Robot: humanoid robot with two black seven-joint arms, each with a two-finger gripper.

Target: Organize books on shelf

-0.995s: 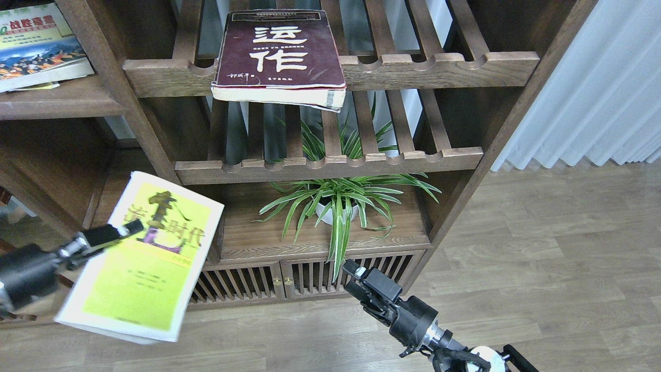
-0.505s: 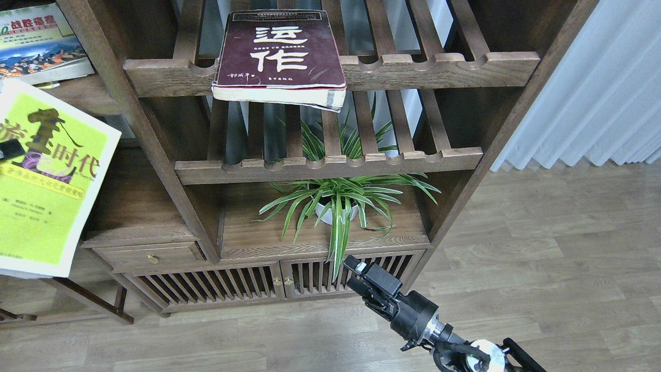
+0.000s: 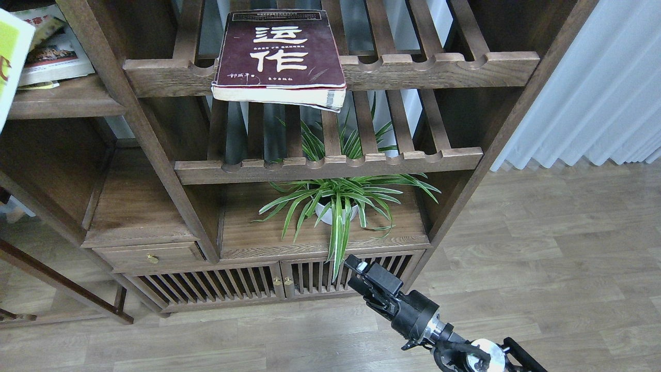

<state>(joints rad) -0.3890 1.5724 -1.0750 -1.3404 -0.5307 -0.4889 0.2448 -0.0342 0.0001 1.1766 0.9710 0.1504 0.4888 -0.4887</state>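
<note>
The thick maroon book (image 3: pixel 281 51) with big white characters lies flat on the upper slatted rack, its front edge overhanging the notched rail. The yellow-green book (image 3: pixel 10 57) shows only as a sliver at the top left edge, raised beside the left shelf (image 3: pixel 67 101). The smaller book with the colourful picture (image 3: pixel 54 57) lies on that solid dark-brown board. My left gripper is out of view. My right gripper (image 3: pixel 356 268) hangs low in front of the cabinet doors, holding nothing; it is dark and its fingers cannot be told apart.
A potted spider plant (image 3: pixel 338 204) stands on the low board under the second slatted rack (image 3: pixel 330 165). A small drawer (image 3: pixel 150 256) and slatted cabinet doors (image 3: pixel 232 284) are below. A white curtain (image 3: pixel 594 82) hangs at the right, over wooden floor.
The yellow-green book has moved up and to the left, from low at the cabinet to nearly out of view at the top left. The left gripper left the view. The right arm barely moved.
</note>
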